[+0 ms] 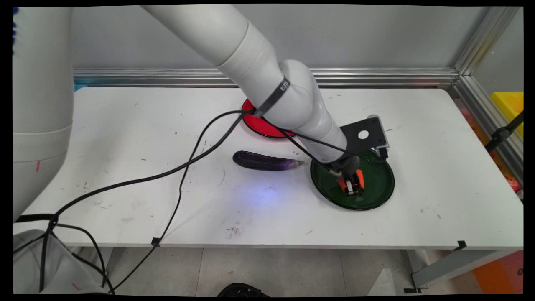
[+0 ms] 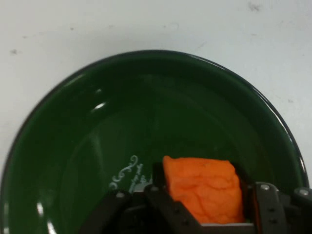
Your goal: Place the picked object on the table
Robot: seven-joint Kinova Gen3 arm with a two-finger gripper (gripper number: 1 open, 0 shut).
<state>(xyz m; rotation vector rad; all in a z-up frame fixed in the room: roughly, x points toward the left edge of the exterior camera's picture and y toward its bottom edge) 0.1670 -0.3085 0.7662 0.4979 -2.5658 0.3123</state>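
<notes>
Gripper (image 1: 353,187) hangs low over the green plate (image 1: 378,184), its 2 black fingers closed on an orange block (image 1: 360,179). In the hand view the orange block (image 2: 204,187) sits between the fingers (image 2: 163,200), its textured face turned toward the camera, with the gripper (image 2: 207,214) rising from the bottom edge. The green plate's glossy inner surface (image 2: 97,146) fills most of that view, and a small pale scroll mark shows on it just left of the block. Whether the block touches the plate's surface cannot be told.

On the white table (image 1: 125,125), the green plate lies right of centre, toward the near half. A purple eggplant (image 1: 265,161) lies on its side just left of the plate, its thin end pointing at the plate's rim and close to it. A red plate (image 1: 261,123) sits farther back, beyond the eggplant, partly hidden by the arm's white wrist link. Black cables (image 1: 188,163) sag from the arm across the table's left half and drop over the near edge. A black bracket (image 1: 365,136) on the hand stands above the green plate's far rim.
</notes>
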